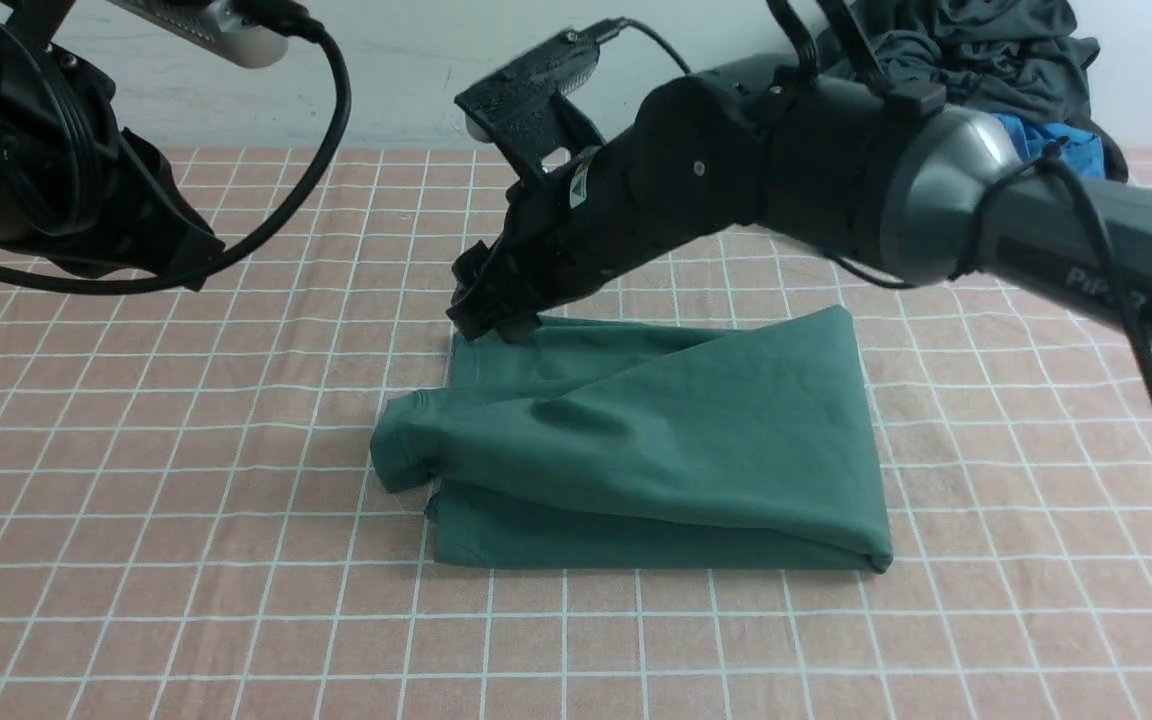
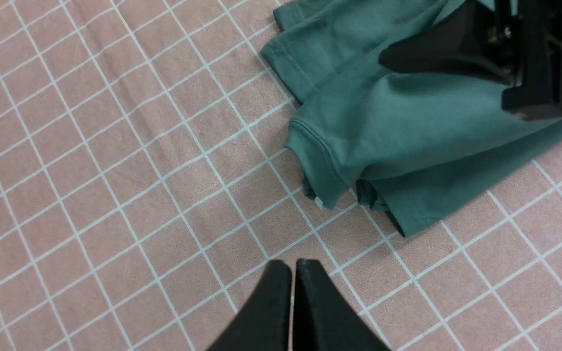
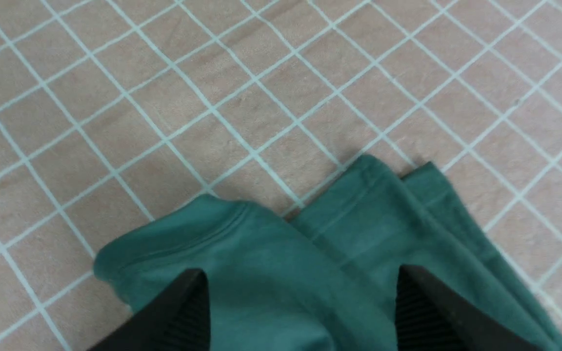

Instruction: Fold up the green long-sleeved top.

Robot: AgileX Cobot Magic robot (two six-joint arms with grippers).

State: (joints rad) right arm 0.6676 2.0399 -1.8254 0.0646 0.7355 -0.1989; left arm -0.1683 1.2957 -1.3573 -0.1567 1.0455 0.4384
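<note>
The green top (image 1: 656,440) lies folded at the middle of the table (image 1: 136,560). The right gripper (image 1: 491,322), jaws wide, is at the top's 11 o'clock corner. The left gripper (image 2: 292,267), pinched shut, hovers toward 9 o'clock. Pulling away could snag loose layers and undo the fold.

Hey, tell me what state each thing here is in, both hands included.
green long-sleeved top: loosely folded into a rough rectangle
right hand: open, over the top's far left corner
left hand: shut, empty, clear of the top
dark grey garment: crumpled in a heap
bright blue garment: bunched against the grey heap
</note>
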